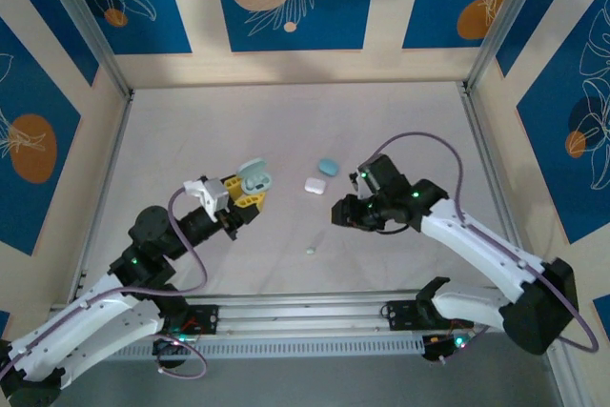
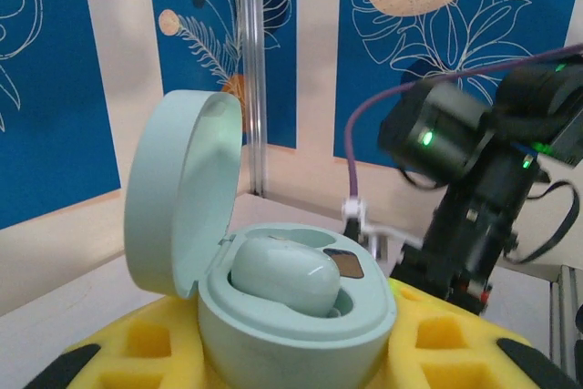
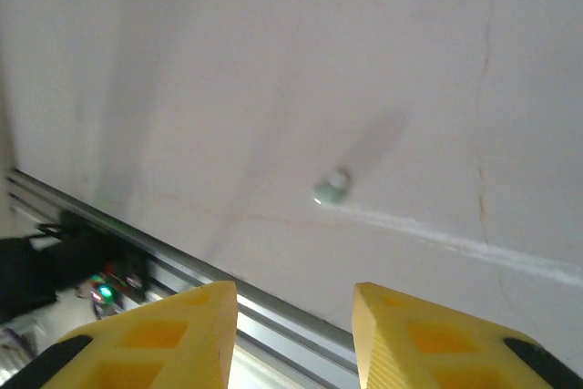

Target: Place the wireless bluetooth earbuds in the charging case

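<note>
Left claw (image 1: 244,195): two blocky yellow fingers clamped on the green case (image 2: 296,325), which sits upright between them.
Right claw (image 3: 293,321): yellow fingers spread with nothing between them, right of the green case.
Case look: smooth pale green pebble, round lid (image 2: 182,193) hinged up.
Seated earbud (image 2: 278,277): one, glossy pale green, bean-shaped, lying in the green case's well.
Loose earbud (image 3: 332,188): one, tiny and pale, on the table (image 1: 191,131), right of the green case and nearer the arm bases.
Other cases: two, both shut, a white case (image 1: 315,185) and a pale blue case (image 1: 328,167), just beside each other, right of the green case.
Table surface: matte, off-white.
</note>
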You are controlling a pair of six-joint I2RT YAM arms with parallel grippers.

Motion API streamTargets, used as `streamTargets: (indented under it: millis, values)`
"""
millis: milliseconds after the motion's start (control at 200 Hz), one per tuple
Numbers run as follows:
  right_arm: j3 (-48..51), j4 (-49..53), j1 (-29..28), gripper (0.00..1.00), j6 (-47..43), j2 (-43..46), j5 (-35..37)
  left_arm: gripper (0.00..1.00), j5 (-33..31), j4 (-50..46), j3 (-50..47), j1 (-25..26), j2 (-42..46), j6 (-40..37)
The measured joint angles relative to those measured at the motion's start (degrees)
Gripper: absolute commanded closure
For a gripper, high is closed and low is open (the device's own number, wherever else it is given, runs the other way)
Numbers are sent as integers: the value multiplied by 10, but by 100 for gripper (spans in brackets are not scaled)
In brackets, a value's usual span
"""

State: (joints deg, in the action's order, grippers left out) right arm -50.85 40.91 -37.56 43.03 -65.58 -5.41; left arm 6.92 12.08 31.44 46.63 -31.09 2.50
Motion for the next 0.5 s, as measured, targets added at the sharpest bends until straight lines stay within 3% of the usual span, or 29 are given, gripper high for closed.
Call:
streamTargets:
  millis: [165, 500]
  values:
    - [-15, -30, -16, 60, -38, -104, -23, 70, 0, -11, 1, 0, 7, 1]
    - [-152, -45, -71, 56, -104, -348, -34, 70, -1, -21, 1, 0, 7, 5]
